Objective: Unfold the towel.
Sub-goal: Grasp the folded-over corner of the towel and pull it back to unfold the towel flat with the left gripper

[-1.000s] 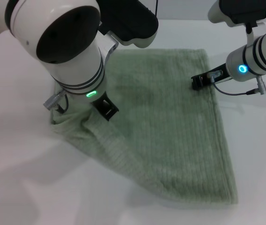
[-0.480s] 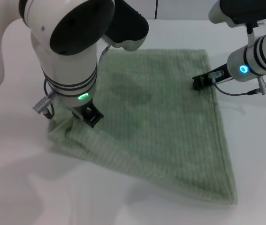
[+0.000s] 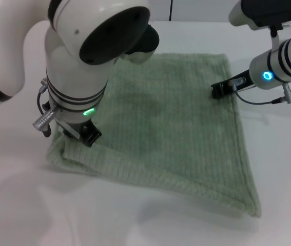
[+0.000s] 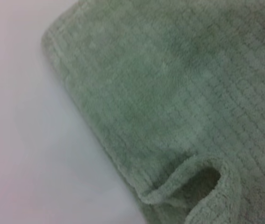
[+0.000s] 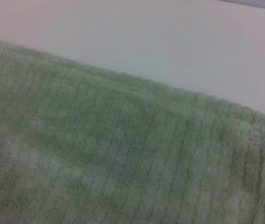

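The sage-green towel (image 3: 176, 133) lies spread almost flat on the white table, ribbed side up. My left gripper (image 3: 87, 136) is low at its near left corner, shut on the cloth there, and the hem bunches beneath it. At the towel's right edge, my right gripper (image 3: 217, 91) is shut on the hem. In the left wrist view the towel (image 4: 169, 93) shows a rounded corner and a small curled lip of hem (image 4: 202, 179). Flat ribbed towel (image 5: 99, 154) and its far edge fill the right wrist view.
The white table (image 3: 22, 205) surrounds the towel, with bare surface in front and to the left. My left arm's big white body (image 3: 94, 46) hides the towel's far left part. A thin cable (image 3: 263, 102) loops beside the right wrist.
My left gripper has moved left and toward the front, dragging the towel's left corner with it; the fold there has flattened and the cloth is wider. The right gripper has stayed put.
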